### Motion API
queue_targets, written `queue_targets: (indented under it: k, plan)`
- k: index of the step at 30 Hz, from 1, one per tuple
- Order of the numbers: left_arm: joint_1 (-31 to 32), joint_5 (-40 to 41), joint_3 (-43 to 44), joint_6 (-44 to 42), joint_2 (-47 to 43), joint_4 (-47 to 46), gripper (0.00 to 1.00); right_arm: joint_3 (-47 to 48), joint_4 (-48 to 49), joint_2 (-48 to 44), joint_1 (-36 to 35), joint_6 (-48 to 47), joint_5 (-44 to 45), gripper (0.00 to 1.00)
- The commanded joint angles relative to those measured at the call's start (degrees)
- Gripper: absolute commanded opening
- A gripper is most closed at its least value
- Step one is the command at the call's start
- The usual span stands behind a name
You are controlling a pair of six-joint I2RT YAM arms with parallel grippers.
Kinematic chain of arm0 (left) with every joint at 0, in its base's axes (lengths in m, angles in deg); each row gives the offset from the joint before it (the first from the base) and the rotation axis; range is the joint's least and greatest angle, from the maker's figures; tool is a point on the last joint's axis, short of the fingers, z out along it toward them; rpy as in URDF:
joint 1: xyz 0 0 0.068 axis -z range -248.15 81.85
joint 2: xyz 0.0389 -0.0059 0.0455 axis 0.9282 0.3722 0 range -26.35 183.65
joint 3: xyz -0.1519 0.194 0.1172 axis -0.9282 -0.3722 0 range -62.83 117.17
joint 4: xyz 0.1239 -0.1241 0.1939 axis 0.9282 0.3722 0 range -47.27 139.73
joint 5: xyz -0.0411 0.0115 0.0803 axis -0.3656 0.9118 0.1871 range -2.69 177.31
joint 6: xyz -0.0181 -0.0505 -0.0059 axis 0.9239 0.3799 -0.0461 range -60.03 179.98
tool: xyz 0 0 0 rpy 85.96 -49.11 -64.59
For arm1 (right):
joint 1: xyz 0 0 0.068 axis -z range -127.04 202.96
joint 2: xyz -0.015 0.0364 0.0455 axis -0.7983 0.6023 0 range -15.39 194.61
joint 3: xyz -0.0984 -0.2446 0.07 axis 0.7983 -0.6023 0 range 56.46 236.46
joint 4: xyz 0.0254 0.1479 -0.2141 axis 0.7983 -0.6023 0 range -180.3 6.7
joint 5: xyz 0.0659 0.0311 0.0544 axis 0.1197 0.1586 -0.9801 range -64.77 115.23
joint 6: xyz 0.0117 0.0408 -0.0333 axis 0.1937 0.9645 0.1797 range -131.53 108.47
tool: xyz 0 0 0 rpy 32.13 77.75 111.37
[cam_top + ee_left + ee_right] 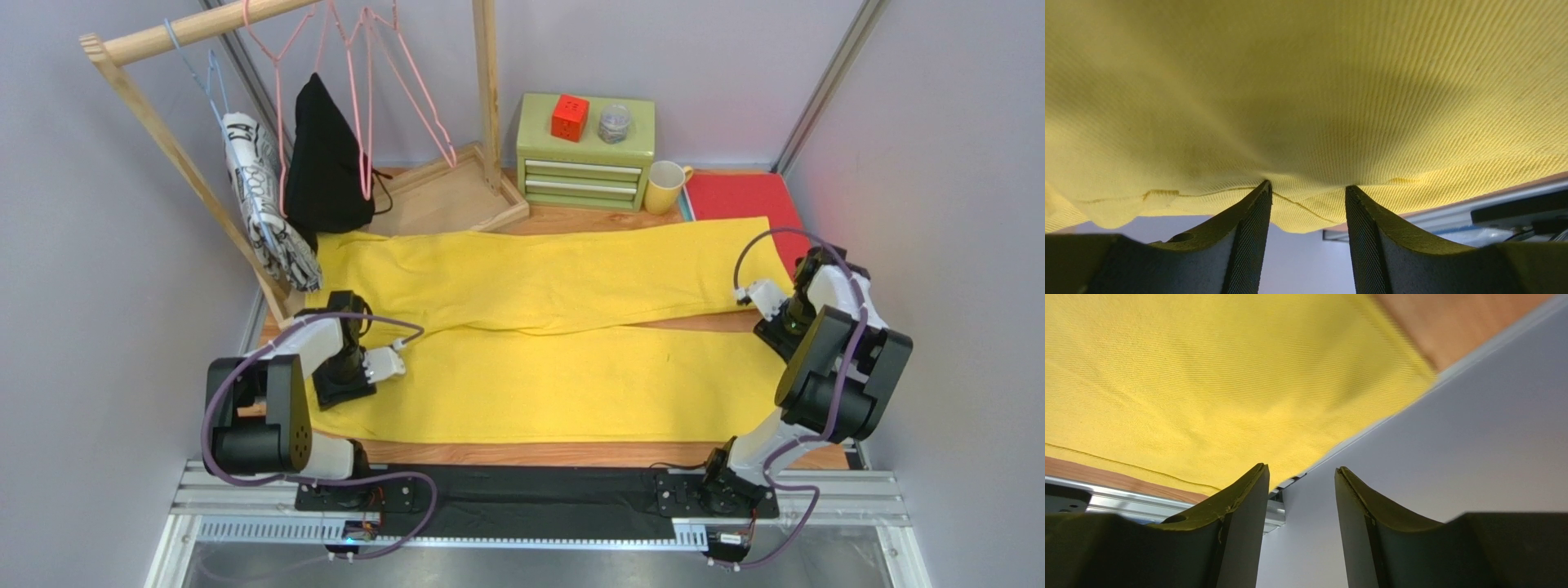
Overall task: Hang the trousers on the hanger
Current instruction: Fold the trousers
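Note:
The yellow trousers point(540, 331) lie flat across the wooden table, waist at the left and both legs running right. My left gripper point(341, 382) is at their left edge. In the left wrist view it point(1308, 187) is open, both fingertips pressing against the cloth point(1290, 92) with its hem between them. My right gripper point(778, 333) is at the right end of the near leg. In the right wrist view it point(1301, 471) is open and empty beside the cloth's corner point(1198, 373). Pink hangers point(368, 74) hang on the wooden rack at the back left.
The rack point(184, 31) also holds a light blue hanger point(202, 74), a black garment point(325, 159) and a patterned garment point(260, 202). A wooden tray point(442, 196), a green drawer box point(585, 153), a yellow mug point(664, 186) and a red pad point(742, 196) stand at the back.

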Motion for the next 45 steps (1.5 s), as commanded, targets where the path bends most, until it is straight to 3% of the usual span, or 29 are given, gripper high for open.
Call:
queue_targets:
  k: [1,3,8,12,19,26,33,36,40,43,45]
  plan:
    - [-1.7,3.6,-4.2,-9.0,-0.7,0.5,0.55,9.4,-10.7,-3.8,0.2,2.7,-13.7,0.49]
    - [-1.7,1.9,-1.9,-8.8,-1.0,4.6,0.56,14.2,-12.6,-1.0,-0.8,5.8,-16.1,0.49]
    - [-1.6,-11.3,15.2,-5.2,-1.3,18.9,0.59,20.3,-8.4,4.8,-6.4,16.1,-18.3,0.46]
    - [-1.5,-19.2,26.3,1.4,0.2,20.0,0.63,23.6,-3.7,9.6,-11.8,21.5,-17.3,0.43]
    - [-1.1,-24.5,32.5,9.9,4.6,19.4,0.65,29.7,1.6,21.7,-16.3,27.8,-13.4,0.31]
    - [-1.1,-24.7,32.3,13.6,5.5,15.7,0.66,17.1,6.0,23.4,-16.3,19.7,-3.6,0.29]
    - [-0.2,-26.3,37.0,17.2,10.4,14.4,0.66,1.3,4.4,13.4,-16.1,10.1,-0.2,0.2]
    - [0.2,-29.9,39.2,16.6,11.0,14.7,0.63,-1.0,-0.1,8.0,-15.8,6.9,-3.5,0.19]
    - [1.7,-34.0,41.9,10.8,9.5,15.8,0.63,9.5,-13.7,5.2,-15.0,5.8,-12.0,0.22]
    - [3.0,-35.7,44.2,4.1,9.3,16.3,0.63,17.0,-19.2,6.9,-13.5,5.5,-16.8,0.37]
    - [5.1,-34.8,45.8,0.9,10.2,16.0,0.64,24.0,-19.8,9.2,-12.8,5.3,-17.0,0.53]
